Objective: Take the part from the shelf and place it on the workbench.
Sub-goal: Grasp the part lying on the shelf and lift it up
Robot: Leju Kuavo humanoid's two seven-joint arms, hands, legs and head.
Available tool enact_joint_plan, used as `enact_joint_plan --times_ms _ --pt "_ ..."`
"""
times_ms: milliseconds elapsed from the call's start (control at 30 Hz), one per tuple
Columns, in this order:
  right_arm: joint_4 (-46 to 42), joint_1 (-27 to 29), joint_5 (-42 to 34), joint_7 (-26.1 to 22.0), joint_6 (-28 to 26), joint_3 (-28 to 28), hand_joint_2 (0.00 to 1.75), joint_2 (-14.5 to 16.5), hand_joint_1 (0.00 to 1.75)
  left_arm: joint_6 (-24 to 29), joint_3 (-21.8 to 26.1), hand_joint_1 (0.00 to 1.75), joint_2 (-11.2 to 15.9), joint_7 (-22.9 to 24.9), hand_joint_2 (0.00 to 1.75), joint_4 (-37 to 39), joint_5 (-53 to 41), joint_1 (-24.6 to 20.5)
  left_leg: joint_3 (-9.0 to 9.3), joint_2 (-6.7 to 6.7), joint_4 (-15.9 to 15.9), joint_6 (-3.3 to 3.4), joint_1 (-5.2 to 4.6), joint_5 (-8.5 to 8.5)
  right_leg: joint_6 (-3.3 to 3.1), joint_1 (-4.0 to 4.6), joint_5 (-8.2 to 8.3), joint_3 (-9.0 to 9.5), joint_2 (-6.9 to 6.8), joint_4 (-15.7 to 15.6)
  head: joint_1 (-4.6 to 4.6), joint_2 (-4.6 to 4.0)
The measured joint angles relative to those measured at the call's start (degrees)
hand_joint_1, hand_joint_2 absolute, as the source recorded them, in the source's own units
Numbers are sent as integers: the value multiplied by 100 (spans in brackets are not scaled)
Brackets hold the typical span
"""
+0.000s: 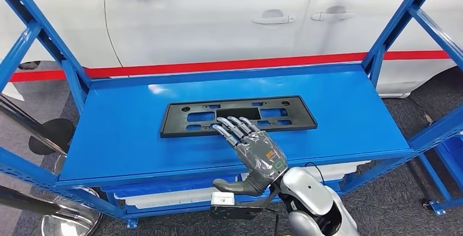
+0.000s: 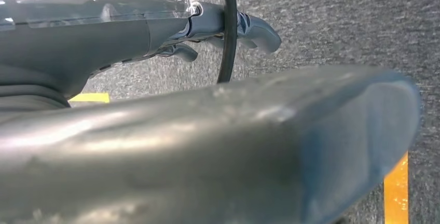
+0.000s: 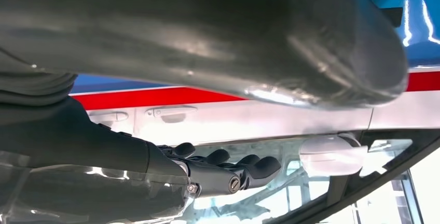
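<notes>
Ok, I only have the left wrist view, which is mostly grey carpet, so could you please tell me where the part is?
Observer: The black part lies flat on the top level of the blue shelf, roughly in its middle.
Operator: Thank you. Is either hand near it?
Observer: Yes, the right hand reaches over the shelf's front edge, its fingers spread and pointing at the part's near edge.
Operator: Does it hold the part?
Observer: No, nothing is gripped. The fingertips overlap the near edge in the head view, but I cannot tell whether they touch it.
</notes>
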Motion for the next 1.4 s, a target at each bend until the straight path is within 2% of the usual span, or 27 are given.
enact_joint_plan --times_ms 33,100,133,267,333,400,433,467,500,567,600,633,700,767,833,900,933,967,1000,1067,1100,1133,1167,1233,1300,1367,1400 --pt "19 -10 -2 3 0 7 0 0 0 -2 1 0 -2 -2 0 0 -7 2 47 -4 0 -11 -4 -36 -32 8 271 138 -2 -383 1 0" --pt "53 -42 -5 9 0 16 0 1 0 -6 3 0 -9 -5 0 0 -15 -4 105 -10 10 -58 -29 -111 -100 44 565 410 -10 -1042 -1 0" --pt "67 -56 -8 13 0 21 0 2 0 -8 4 0 -13 -6 0 -1 -16 -9 113 -9 12 -89 -36 -141 -128 60 591 479 -10 -1211 0 0" --pt "113 -83 -18 30 -1 28 0 10 0 -9 7 0 -10 -9 0 -7 -32 -27 136 11 72 -220 -28 -253 -226 42 521 572 13 -1330 -1 0" --pt "132 -100 -26 39 -2 28 0 19 0 -10 10 0 -9 -13 0 -13 -38 -32 -79 13 574 -280 -8 -496 -283 17 489 658 -1 -1372 -1 0" --pt "161 -110 -32 52 -1 28 0 22 0 -11 17 0 -12 -13 0 -13 -46 -22 -526 12 1358 -326 10 -781 -313 21 431 718 -9 -1375 -1 0" --pt "176 -108 -34 57 0 28 0 22 0 -10 22 0 -12 -13 0 -13 -50 -13 -707 12 1611 -341 18 -809 -314 22 401 750 -6 -1374 -2 0" --pt "190 -107 -36 63 0 28 0 22 0 -10 28 0 -11 -12 0 -13 -54 -5 -790 13 1645 -349 21 -708 -309 21 368 792 0 -1373 -2 0" --pt "201 -106 -36 66 0 28 0 22 0 -9 35 0 -9 -12 0 -13 -57 0 -760 13 1445 -348 24 -490 -299 19 331 844 7 -1373 -2 0" --pt "214 -109 -37 67 0 28 0 22 0 -9 48 0 -7 -11 0 -14 -60 1 -491 12 677 -320 19 16 -261 22 248 956 14 -1373 -1 0" --pt "218 -112 -37 67 1 28 44 22 0 -10 54 0 -6 -10 0 -15 -62 -3 -361 9 350 -293 9 150 -233 31 210 988 17 -1367 -1 0" --pt "221 -115 -37 68 1 28 87 22 0 -10 58 0 -7 -9 0 -15 -67 -6 -285 5 165 -265 -3 194 -203 39 186 1002 19 -1366 0 0" --pt "226 -122 -37 71 2 28 87 22 0 -12 61 0 -8 -6 0 -15 -77 -9 -249 0 74 -195 -26 146 -140 45 161 1006 22 -1383 -1 0" --pt "231 -132 -37 74 1 24 0 25 0 -19 62 0 -13 -5 0 -17 -86 -4 -204 2 25 -120 -6 142 -81 33 112 1010 15 -1343 0 0" --pt "240 -145 -37 78 1 16 0 26 0 -31 63 0 -19 -7 0 -25 -92 -8 -134 7 -31 -43 17 130 -36 23 -87 806 9 -915 1 0" --pt "268 -143 -37 81 7 9 0 25 0 -45 64 0 -19 -7 0 -37 -96 -14 -89 10 -35 6 9 84 -3 15 -356 333 7 -134 1 0" --pt "289 -138 -37 82 10 7 0 25 0 -52 65 0 -19 -7 0 -43 -97 -14 -63 9 -33 14 5 57 9 10 -403 110 6 170 1 0" --pt "309 -135 -38 82 14 6 0 25 0 -58 66 0 -19 -7 0 -47 -98 -11 -28 7 -32 12 3 28 15 7 -330 -18 6 273 1 0" --pt "326 -135 -38 82 16 6 0 25 0 -63 67 0 -20 -7 0 -50 -99 -8 17 3 -31 5 3 -7 14 5 -145 -37 5 162 1 0" --pt "350 -139 -38 82 19 5 0 26 0 -70 69 0 -26 -7 0 -52 -100 -2 117 -5 -27 -26 2 -91 -19 8 362 194 -4 -530 1 0" --pt "360 -143 -38 82 20 4 0 27 0 -72 69 0 -31 -7 0 -53 -100 -7 154 -10 -15 -58 -9 -138 -48 20 518 337 -9 -886 1 0" --pt "368 -147 -38 83 20 4 0 28 0 -73 69 0 -35 -7 0 -54 -101 -12 175 -12 -12 -90 -17 -175 -80 31 587 438 -13 -1124 1 0" --pt "376 -151 -38 83 20 4 0 29 0 -73 69 0 -37 -7 0 -55 -101 -17 182 -11 -15 -126 -26 -205 -114 45 567 485 -10 -1226 1 0" --pt "384 -157 -39 83 20 4 0 33 0 -72 69 0 -38 -7 0 -61 -102 -29 215 4 -35 -193 -28 -249 -177 49 518 516 9 -1265 -1 0" --pt "389 -163 -39 82 18 4 87 44 0 -72 69 0 -38 -9 0 -72 -106 -39 203 19 124 -261 -18 -357 -248 27 492 592 14 -1315 -1 0" --pt "408 -171 -39 82 19 5 175 58 0 -74 69 0 -40 -11 0 -80 -114 -42 -69 23 711 -316 2 -616 -306 15 454 670 0 -1344 0 0" --pt "428 -174 -39 82 22 5 175 63 0 -77 69 0 -42 -11 0 -80 -119 -37 -303 23 1112 -336 9 -768 -324 18 431 692 -6 -1343 -1 0"
